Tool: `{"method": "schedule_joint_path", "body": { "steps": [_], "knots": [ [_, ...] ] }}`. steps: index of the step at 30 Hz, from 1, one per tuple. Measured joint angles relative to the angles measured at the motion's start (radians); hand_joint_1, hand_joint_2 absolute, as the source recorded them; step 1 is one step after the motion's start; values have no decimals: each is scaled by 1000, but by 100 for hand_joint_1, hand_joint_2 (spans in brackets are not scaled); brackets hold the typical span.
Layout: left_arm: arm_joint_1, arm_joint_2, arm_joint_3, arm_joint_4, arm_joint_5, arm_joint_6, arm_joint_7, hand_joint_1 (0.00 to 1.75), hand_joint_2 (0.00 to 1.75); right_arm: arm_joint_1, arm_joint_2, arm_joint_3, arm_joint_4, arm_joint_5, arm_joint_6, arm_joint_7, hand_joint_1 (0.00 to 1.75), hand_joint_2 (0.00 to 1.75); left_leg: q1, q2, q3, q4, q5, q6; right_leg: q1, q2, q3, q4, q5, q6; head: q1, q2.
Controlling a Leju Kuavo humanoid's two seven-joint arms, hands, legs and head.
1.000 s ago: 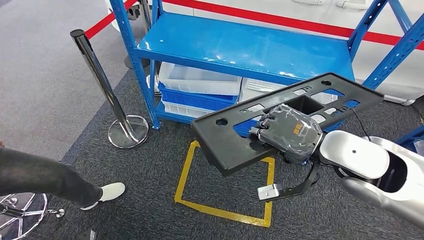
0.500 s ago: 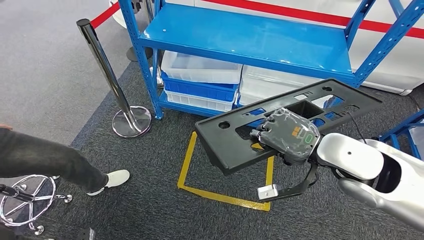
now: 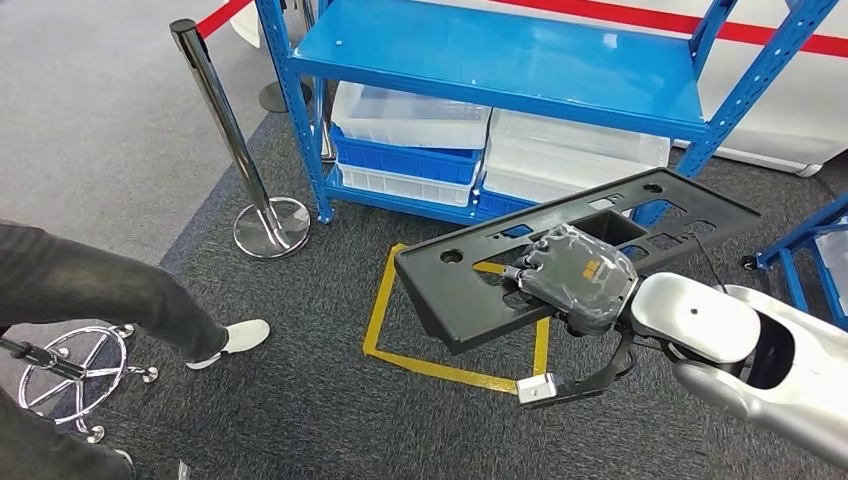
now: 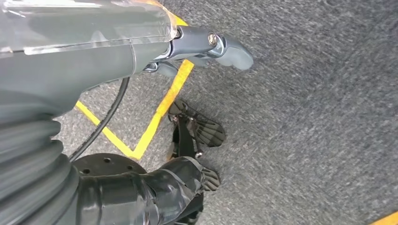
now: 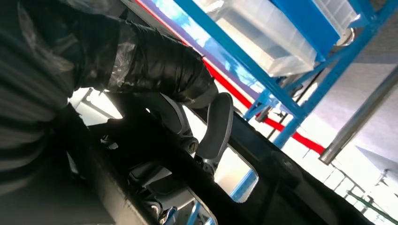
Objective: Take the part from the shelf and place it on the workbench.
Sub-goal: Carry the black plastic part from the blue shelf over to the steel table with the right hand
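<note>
The part [image 3: 465, 290] is a long black plastic panel with several cut-outs. My right hand [image 3: 577, 275] grips it near its middle and carries it level in front of me, above the carpet and clear of the blue shelf [image 3: 500, 60]. The right wrist view looks along the panel's [image 5: 267, 159] underside, where dark fingers [image 5: 217, 124] curl through a cut-out. In the left wrist view my left hand [image 4: 94, 51] hangs over the carpet and holds nothing, its thumb [image 4: 230, 49] sticking out.
The shelf's lower level holds white and blue bins [image 3: 410, 115]. A chrome stanchion [image 3: 225, 120] with red tape stands left of the shelf. A person's leg [image 3: 100, 290] and a chair base [image 3: 60, 370] are at the left. A yellow tape square [image 3: 385, 300] marks the floor. Another blue frame [image 3: 815, 240] stands at the right.
The whole picture has shifted: the camera has moved and the shelf sits higher in view. The person's leg has stayed in about the same place. The panel stays in my right hand.
</note>
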Motion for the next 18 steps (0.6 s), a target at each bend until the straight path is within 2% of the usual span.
{"method": "schedule_joint_path", "body": {
  "steps": [1,2,4,5,6,7,8,9,11,12,13,14,15,16,17,18],
  "knots": [
    [-1,-1,0,0,4,-1,-1,0,175,1,-1,0,1,0,0,0,175,175,2,2,-8,-4,11,10,-2,2,-7,15,-23,5,1,0],
    [-2,-2,0,0,7,-2,-2,0,175,2,-2,0,1,1,1,-1,175,175,4,5,-19,-8,21,19,-4,3,-17,48,-63,10,3,0],
    [-5,-2,0,0,7,-3,-2,0,175,4,-3,0,3,5,6,-3,175,175,2,6,-42,-7,39,27,-6,6,-37,156,-154,17,6,0],
    [-5,-2,0,0,6,-3,-1,0,175,5,-2,0,3,7,9,-4,175,175,0,7,-55,-5,48,26,-7,6,-41,209,-178,19,7,0],
    [-6,-2,0,0,4,-2,-1,0,175,6,-2,0,4,8,12,-4,175,175,-1,8,-66,-3,56,26,-7,6,-35,241,-177,18,7,0],
    [-7,-2,0,0,3,-1,-1,0,175,7,-1,0,5,9,14,-5,175,175,-2,8,-78,-1,63,25,-6,7,-15,243,-157,17,7,0],
    [-8,-2,1,0,1,0,0,0,175,7,0,0,6,9,14,-5,175,175,-4,8,-87,1,70,24,-6,7,22,209,-125,12,7,0],
    [-9,-2,1,0,-1,0,0,0,175,8,0,0,6,9,14,-5,175,175,-4,8,-95,3,77,23,-4,9,66,149,-107,6,6,0],
    [-9,-3,2,1,-4,1,-1,0,175,7,1,-1,6,7,12,-5,175,175,-5,7,-104,1,93,15,4,12,152,13,-115,-6,6,0],
    [-9,-3,2,1,-5,1,-1,0,175,7,0,-1,6,6,10,-5,175,175,-3,6,-106,-5,103,9,9,14,173,-28,-128,-10,6,0],
    [-8,-3,3,1,-6,1,-1,0,175,7,-1,-2,7,4,9,-5,175,175,-1,6,-106,-13,115,2,13,14,182,-50,-129,-13,6,0],
    [-6,-3,4,1,-6,1,-1,0,175,8,-2,-2,7,4,7,-5,175,175,0,4,-107,-22,126,-4,15,13,179,-58,-118,-17,7,0],
    [-4,-2,5,1,-6,1,-1,0,175,9,-4,-2,7,4,5,-5,175,175,0,3,-110,-26,125,-9,14,10,174,-66,-103,-22,7,0],
    [-3,-2,6,1,-6,1,-1,0,175,9,-6,-2,7,4,3,-5,175,175,0,2,-117,-18,107,-13,11,6,167,-75,-89,-29,6,0],
    [-2,-1,6,2,-6,1,-2,0,175,11,-6,-2,7,4,2,-5,175,175,-1,2,-127,10,69,-16,7,3,158,-81,-75,-36,4,0],
    [-2,0,6,2,-6,1,-2,0,175,12,-7,-2,7,4,0,-6,175,175,0,2,-139,59,17,-18,5,1,147,-82,-65,-41,2,0]
  ]
}}
